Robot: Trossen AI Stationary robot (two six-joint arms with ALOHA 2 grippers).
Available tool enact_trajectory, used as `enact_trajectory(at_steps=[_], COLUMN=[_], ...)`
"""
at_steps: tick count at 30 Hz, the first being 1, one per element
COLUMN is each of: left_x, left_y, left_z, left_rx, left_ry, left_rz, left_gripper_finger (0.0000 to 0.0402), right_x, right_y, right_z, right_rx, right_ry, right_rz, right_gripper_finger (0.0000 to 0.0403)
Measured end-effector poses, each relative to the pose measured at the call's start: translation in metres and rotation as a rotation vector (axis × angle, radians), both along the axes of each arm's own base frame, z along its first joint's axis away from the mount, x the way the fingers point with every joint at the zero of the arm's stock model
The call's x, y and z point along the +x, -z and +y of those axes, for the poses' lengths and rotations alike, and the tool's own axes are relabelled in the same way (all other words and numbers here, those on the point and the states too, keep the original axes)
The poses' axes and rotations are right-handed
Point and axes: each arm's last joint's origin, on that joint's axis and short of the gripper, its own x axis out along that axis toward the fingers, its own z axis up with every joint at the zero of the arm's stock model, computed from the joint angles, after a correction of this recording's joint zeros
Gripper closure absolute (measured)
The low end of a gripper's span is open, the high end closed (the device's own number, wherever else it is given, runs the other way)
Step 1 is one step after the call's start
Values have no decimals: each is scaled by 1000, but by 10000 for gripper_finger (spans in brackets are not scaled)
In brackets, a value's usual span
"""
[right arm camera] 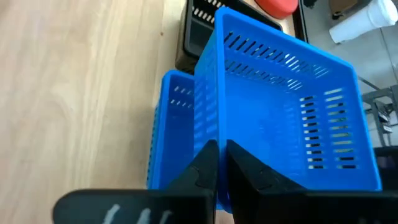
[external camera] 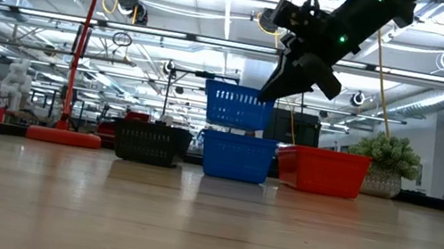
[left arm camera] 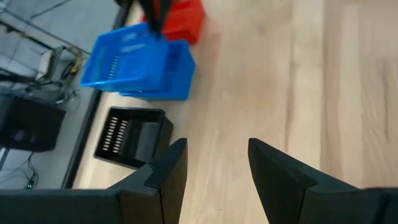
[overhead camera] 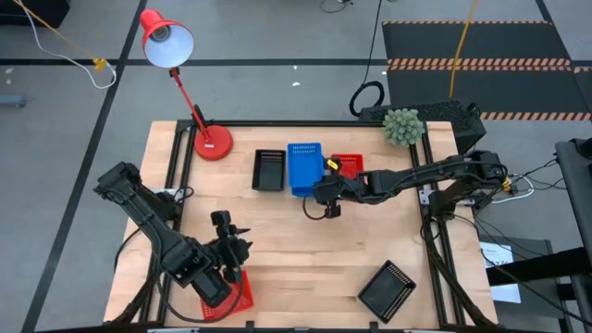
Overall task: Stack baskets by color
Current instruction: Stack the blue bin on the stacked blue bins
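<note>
Three baskets stand in a row at the table's far side: a black basket (overhead camera: 269,169), a blue basket (external camera: 237,156) and a red basket (overhead camera: 348,165). A second blue basket (external camera: 237,106) hangs close above the first, with my right gripper (right arm camera: 217,168) shut on it. Another red basket (overhead camera: 233,294) lies at the near left edge, partly under my left arm. Another black basket (overhead camera: 388,289) lies at the near right. My left gripper (left arm camera: 217,168) stands open over bare wood at the near left, touching nothing. My right gripper pinches the upper blue basket's side wall (right arm camera: 211,127) near its rim, one finger (right arm camera: 202,169) outside the wall and the other inside. The fingers slant down from the table's right. The basket is upright, open side up, held just above the lower blue basket.
A red desk lamp stands with its round base (overhead camera: 213,141) at the far left of the table. A small potted plant (overhead camera: 402,127) sits at the far right corner. Bare wood (overhead camera: 314,250) spreads across the middle of the table.
</note>
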Motion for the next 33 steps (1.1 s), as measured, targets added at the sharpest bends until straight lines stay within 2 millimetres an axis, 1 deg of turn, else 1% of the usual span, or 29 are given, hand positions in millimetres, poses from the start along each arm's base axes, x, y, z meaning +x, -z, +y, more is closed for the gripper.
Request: enact_trajectory(at_steps=[5, 16, 18, 26, 33], left_x=[7, 26, 28, 34, 45], left_y=[15, 29, 32, 38, 54], left_z=[1, 2, 4, 14, 24], left_rx=[-41, -129, -134, -119, -158], left_ry=[60, 218, 239, 230, 287], left_rz=[73, 124, 141, 163, 173], left_gripper_finger=[229, 229, 229, 229, 229], right_x=[0, 0, 0, -1, -1], right_y=[0, 0, 1, 1, 2], right_z=[-1, -2, -2, -2, -1], right_rx=[16, 36, 43, 52, 53], right_ry=[-7, 13, 20, 29, 29], right_rz=[1, -10, -9, -4, 1], right_gripper_finger=[392, 392, 392, 392, 392])
